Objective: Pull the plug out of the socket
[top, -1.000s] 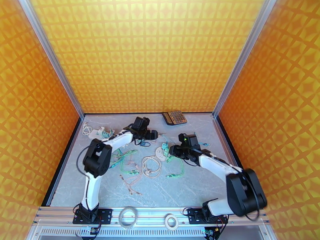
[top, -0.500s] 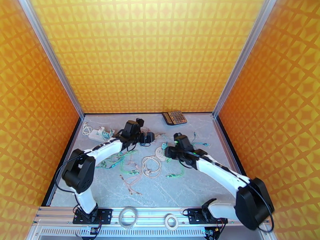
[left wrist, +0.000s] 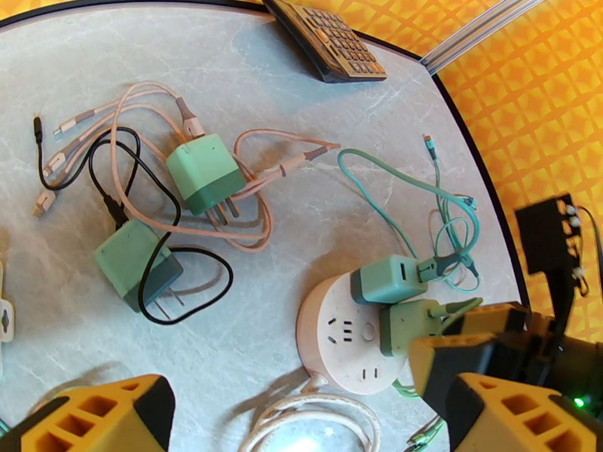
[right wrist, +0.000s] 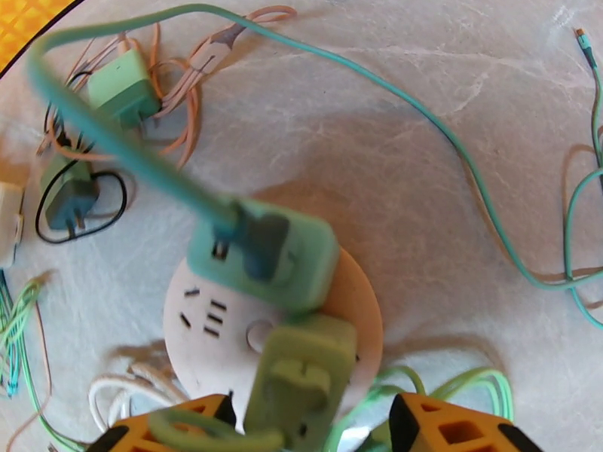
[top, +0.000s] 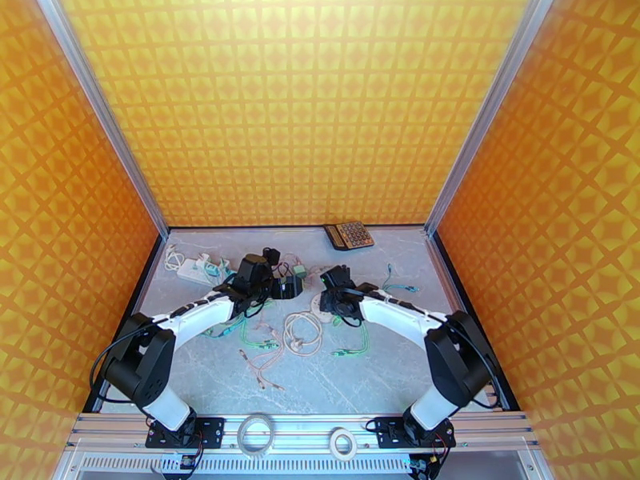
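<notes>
A round white socket (left wrist: 339,348) lies mid-table with two green plugs in it: a teal plug (right wrist: 264,254) and a paler green plug (right wrist: 301,378), both trailing cables. My right gripper (right wrist: 313,423) hovers right over the socket, open, its yellow fingers (right wrist: 452,427) on either side of the paler green plug (left wrist: 403,325) with small gaps. My left gripper (left wrist: 301,438) is open wide just left of the socket with nothing in it. From above, the left gripper (top: 290,288) and right gripper (top: 326,296) sit close together.
Two loose green chargers (left wrist: 205,173) (left wrist: 136,264) lie left of the socket among pink and black cables. A calculator (top: 349,234) sits at the back edge, a white power strip (top: 190,270) at the left, and a coiled white cable (top: 302,330) and green cables (top: 256,330) nearer the front.
My right gripper has swung left and come over the socket. My left gripper has drawn back a little toward the near left, ending beside the socket.
</notes>
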Controlling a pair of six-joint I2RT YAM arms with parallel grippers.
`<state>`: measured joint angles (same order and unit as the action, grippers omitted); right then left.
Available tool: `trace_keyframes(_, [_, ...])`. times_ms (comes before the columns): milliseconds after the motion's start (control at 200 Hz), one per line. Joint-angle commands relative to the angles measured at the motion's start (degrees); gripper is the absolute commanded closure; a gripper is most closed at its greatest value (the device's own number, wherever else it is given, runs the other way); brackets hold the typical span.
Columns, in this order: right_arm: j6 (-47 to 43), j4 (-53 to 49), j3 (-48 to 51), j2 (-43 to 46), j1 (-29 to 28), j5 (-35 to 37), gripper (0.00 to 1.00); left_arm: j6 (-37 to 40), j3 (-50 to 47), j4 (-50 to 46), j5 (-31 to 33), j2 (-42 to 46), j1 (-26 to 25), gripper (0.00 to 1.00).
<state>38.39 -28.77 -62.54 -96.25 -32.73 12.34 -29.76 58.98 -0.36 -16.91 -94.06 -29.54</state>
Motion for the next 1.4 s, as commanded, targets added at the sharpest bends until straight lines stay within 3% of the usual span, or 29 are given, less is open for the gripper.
trace_keyframes(0, [2.54,-0.85,-2.04,-2.33,-0.05,3.19,0.40,-1.27,-1.65,2.63,-1.81,1.30,0.40,0.01])
trace_keyframes(305, [2.24,0.38,-3.60,-5.18,-0.04,3.76,0.49,-2.10,-2.28,3.62,-2.94,0.48,0.12,0.01])
trace_keyframes(540, [-0.42,1.20,-2.88,-5.13,0.03,2.63,0.64,-2.69,-1.94,4.74,-4.59,-2.32,-2.31,0.05])
trace_keyframes(670, [-4.23,3.24,-1.00,-2.64,0.12,2.47,0.71,-4.20,-1.73,6.73,-5.77,-5.24,-3.71,0.14])
trace_keyframes(1010, [-7.82,6.98,1.64,0.33,1.06,-1.60,0.71,-4.77,5.26,6.66,-7.09,-17.59,-7.44,0.42])
trace_keyframes(1215, [-6.96,8.81,2.69,0.41,1.27,-3.60,0.71,-5.12,8.83,4.90,-7.09,-22.54,-7.81,0.44])
trace_keyframes(1395, [-6.79,8.89,2.50,-0.26,1.33,-4.51,0.71,-4.77,11.20,-0.17,-3.94,-24.75,-10.12,0.55])
